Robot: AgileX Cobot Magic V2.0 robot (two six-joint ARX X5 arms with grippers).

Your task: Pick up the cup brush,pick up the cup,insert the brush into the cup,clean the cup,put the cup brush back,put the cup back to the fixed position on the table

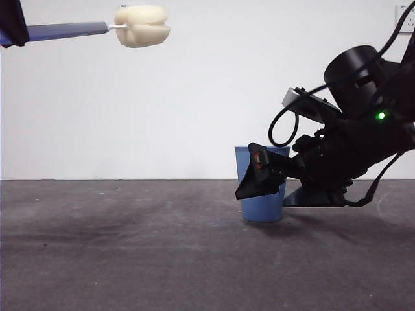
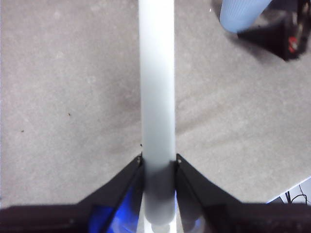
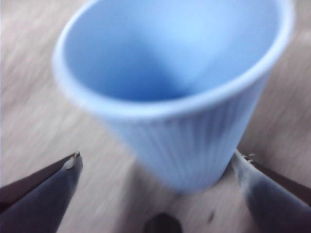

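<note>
The blue ribbed cup (image 1: 262,204) stands upright on the table (image 1: 130,246) at the right. My right gripper (image 1: 262,178) is low around it, jaws open, one on each side of the cup (image 3: 184,111). My left gripper (image 2: 158,167) is shut on the grey handle of the cup brush (image 2: 156,87). In the front view the brush is held level high at the upper left, its cream sponge head (image 1: 142,26) pointing right. The white looped tip is hidden. The cup (image 2: 240,14) shows in a corner of the left wrist view, with the right gripper's black jaw beside it.
A white wall stands behind the table. A wall socket (image 1: 406,18) is at the top right. The right arm's black body and cables (image 1: 363,129) fill the right side above the table.
</note>
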